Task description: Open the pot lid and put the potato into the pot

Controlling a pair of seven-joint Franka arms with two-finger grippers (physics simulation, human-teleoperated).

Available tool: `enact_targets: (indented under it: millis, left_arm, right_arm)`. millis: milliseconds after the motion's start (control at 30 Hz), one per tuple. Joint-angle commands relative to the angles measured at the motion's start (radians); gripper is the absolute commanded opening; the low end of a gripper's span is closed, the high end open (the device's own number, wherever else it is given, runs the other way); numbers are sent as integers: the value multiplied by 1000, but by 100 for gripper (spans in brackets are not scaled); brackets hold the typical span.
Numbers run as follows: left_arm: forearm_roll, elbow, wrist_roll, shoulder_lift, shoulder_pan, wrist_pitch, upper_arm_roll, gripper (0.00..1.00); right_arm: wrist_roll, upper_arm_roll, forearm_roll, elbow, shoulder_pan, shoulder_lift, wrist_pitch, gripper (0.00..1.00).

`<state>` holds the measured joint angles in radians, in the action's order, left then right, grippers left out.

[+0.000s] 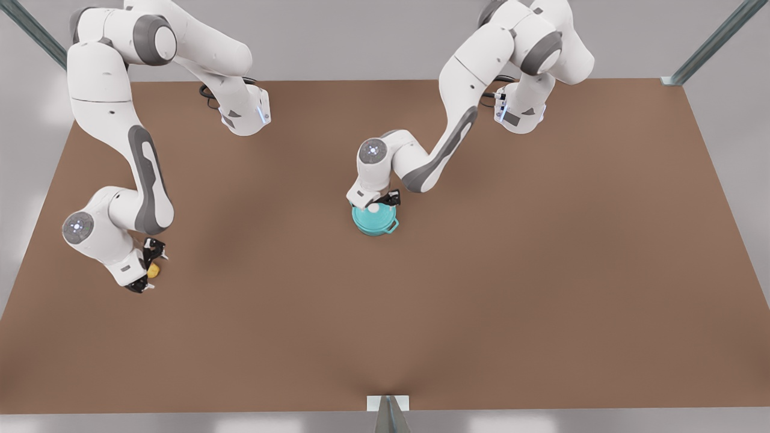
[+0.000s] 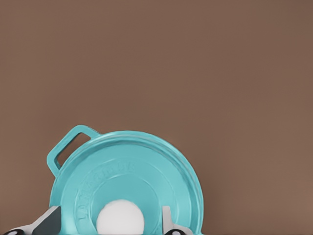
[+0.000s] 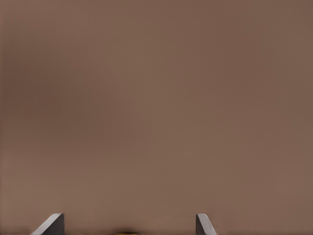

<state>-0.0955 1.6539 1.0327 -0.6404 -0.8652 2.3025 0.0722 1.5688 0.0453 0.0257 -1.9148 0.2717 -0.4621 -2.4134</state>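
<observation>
Here the pot (image 1: 375, 220) sits mid-frame in the front view on the brown table (image 1: 541, 270), its pot lid (image 2: 128, 183) on top. The left end effector (image 1: 380, 201) hangs directly over the white knob (image 2: 120, 219), fingers spread wide on either side of it and gripping nothing. The lid looks rigid and smooth, probably slippery at the rim, so the knob is the sensible place to take hold. In the lower left of the front view the right end effector (image 1: 146, 266) straddles the potato (image 1: 154, 270), fingers apart, not yet closed on it. The potato looks small, firm and rounded, likely to roll, so a pinch across its middle suits it. The left wrist view shows the lid's raised rings and one loop handle (image 2: 68, 146), which the front view also shows at the pot's lower right; the front view alone gives both arms' positions.
</observation>
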Motion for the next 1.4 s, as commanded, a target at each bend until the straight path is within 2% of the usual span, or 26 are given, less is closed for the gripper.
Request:
enact_targets:
  millis: [0,133,200,233,333,433,533,600,700,800,867,967,1000,1033,1133,1200,1233,1267,1300,1333,1367]
  left_arm:
    - [-13,-2,144,-4,-2,22,0,100]
    - [-15,0,144,-13,-2,34,0,98]
    - [-15,0,155,-12,-2,34,0,79]
    - [-15,0,155,-12,-2,32,0,65]
    - [-15,0,150,-8,-2,23,0,45]
    - [-13,-5,144,1,0,-5,-3,36]
    - [-15,-11,138,18,11,-23,-11,34]
    - [-9,-71,17,19,83,-109,-52,34]
    - [-10,-75,-134,19,222,-110,-52,34]
    - [-15,-98,-359,-41,379,-101,-54,34]
    - [-15,-128,-368,-119,385,-57,-63,34]
    - [-12,-158,-359,-153,385,-55,-63,34]
    - [-12,-164,-367,-151,387,-55,-63,89]
    - [-12,-166,-368,-151,387,-55,-63,100]
    - [-17,-166,-367,-147,388,-58,-65,100]
    - [-17,-177,-390,-136,390,-70,-106,100]
    - [-15,-203,-446,-79,391,-145,-147,100]
    - [69,-209,-797,33,503,-287,-149,100]
    - [314,-209,-1189,111,656,-409,-157,100]
    - [356,-203,-1220,192,704,-495,-164,100]
    - [347,-151,-1224,329,704,-606,-236,100]
  right_arm:
    - [119,-7,-3,0,0,-17,7,100]
    - [117,-10,-4,0,0,-35,5,100]
    - [115,-21,-4,0,0,-40,-3,100]
    - [115,-24,-4,2,0,-47,-3,100]
    - [123,-45,-1,8,0,-70,-7,100]
    - [123,-58,0,13,1,-96,-18,100]
    - [126,-62,5,14,1,-116,-39,100]
    - [126,-64,7,16,9,-118,-39,100]
    - [114,-70,-3,23,12,-118,-39,100]
    - [114,-81,-4,31,12,-118,-39,100]
    - [114,-91,-6,37,11,-119,-39,100]
    - [112,-97,-4,46,12,-144,-43,100]
    - [112,-105,-4,54,12,-155,-52,100]
    - [114,-107,-4,54,14,-156,-64,100]
    - [114,-116,-4,56,14,-161,-67,100]
    - [114,-124,-3,56,14,-161,-69,100]
    - [114,-128,-3,56,14,-161,-69,100]
    - [114,-128,-1,56,14,-161,-69,100]
    - [114,-128,-1,56,14,-161,-69,100]
    - [114,-128,-1,59,14,-162,-69,100]
    - [112,-128,-3,60,14,-170,-69,100]
